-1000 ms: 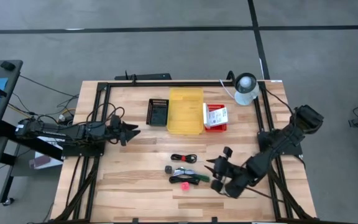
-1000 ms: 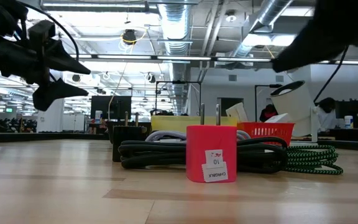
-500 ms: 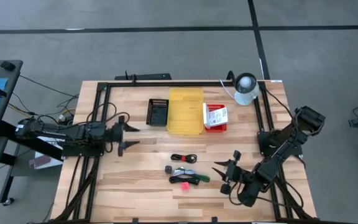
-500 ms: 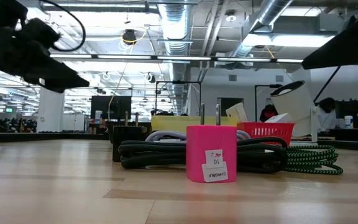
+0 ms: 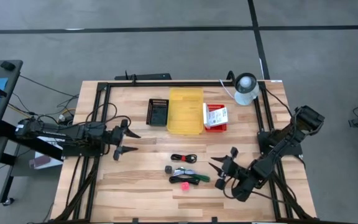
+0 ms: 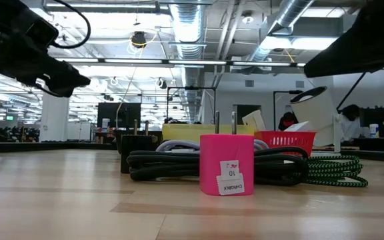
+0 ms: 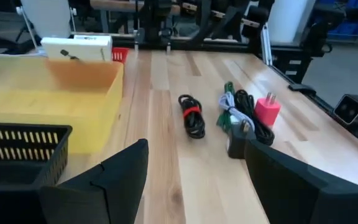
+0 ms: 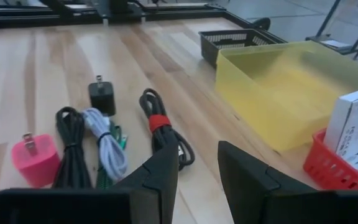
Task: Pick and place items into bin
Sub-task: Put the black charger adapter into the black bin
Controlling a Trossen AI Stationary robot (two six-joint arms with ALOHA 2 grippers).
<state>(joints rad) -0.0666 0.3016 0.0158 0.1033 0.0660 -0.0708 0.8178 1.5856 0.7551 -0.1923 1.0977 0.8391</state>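
Since the earlier frame, the right tool has shifted only slightly; its fingers stand slightly apart, holding nothing. We judge the step as an approach: cables and plug lie on the worktop, near this tool, outside the yellow bin. Next: descend, pinch one item. The left tool, spread and empty, is also moving, farther off.

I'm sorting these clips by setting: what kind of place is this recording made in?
Probably a robotics lab or workshop hall: exposed ceiling ducts, a bare concrete floor, and a framed wooden table with a yellow bin for testing.
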